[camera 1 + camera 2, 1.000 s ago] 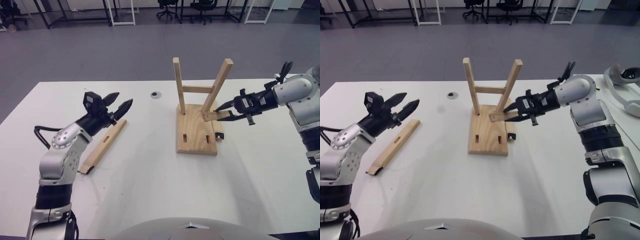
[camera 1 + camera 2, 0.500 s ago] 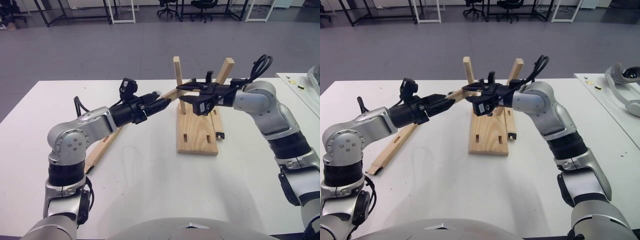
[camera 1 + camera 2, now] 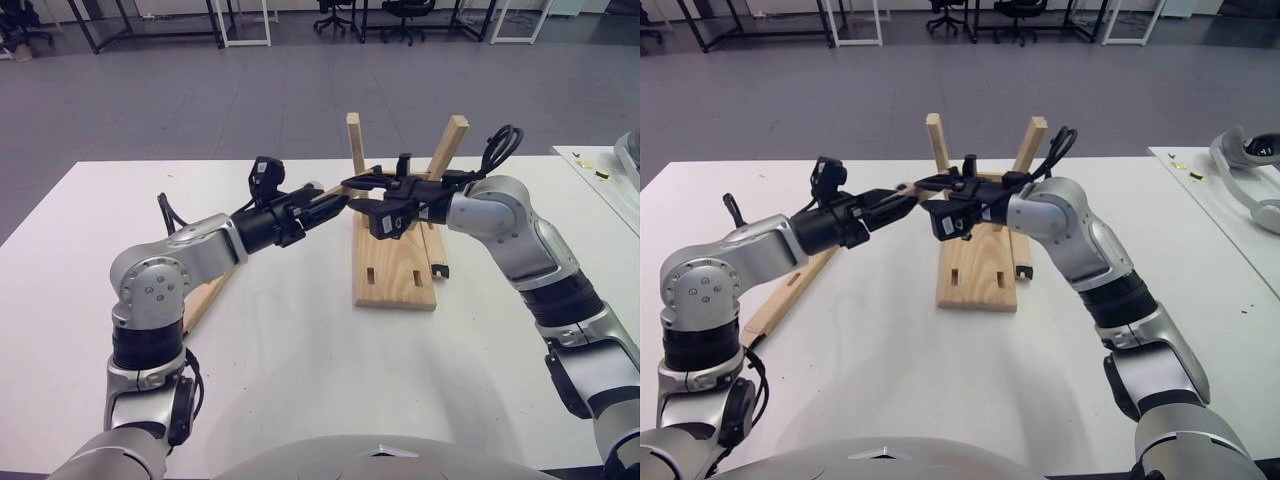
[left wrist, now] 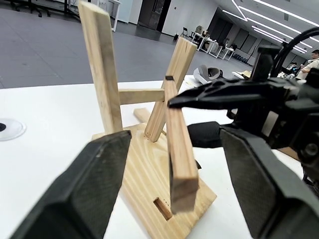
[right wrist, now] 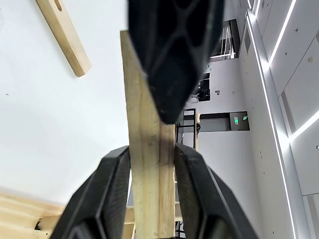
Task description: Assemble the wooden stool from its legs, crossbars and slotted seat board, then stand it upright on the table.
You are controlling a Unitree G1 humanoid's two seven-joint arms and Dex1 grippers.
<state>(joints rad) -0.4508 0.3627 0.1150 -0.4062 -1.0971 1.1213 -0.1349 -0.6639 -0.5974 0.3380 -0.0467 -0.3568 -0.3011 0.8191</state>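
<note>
The right hand (image 3: 352, 186) is clamping the loose crossbar (image 4: 177, 144) and holding it in the air above the middle of the bench (image 3: 300, 380). The left hand (image 3: 335, 200) is gaping wide with a finger on either side of that bar, not gripping it. Just behind them the seat board (image 3: 395, 280) is lying flat, nearer the bench's far edge. Two legs (image 3: 353, 150) are standing in the board, joined by a fitted crossbar (image 4: 142, 95). A spare bar (image 3: 1020, 245) is lying along the board's right side. A loose leg (image 3: 780, 295) is resting toward the left edge, partly hidden by the left arm. A white label (image 3: 939, 226) is showing on the right hand, its print too small to read. A white headset (image 3: 1250, 170) is sitting beyond the bench's right edge.
</note>
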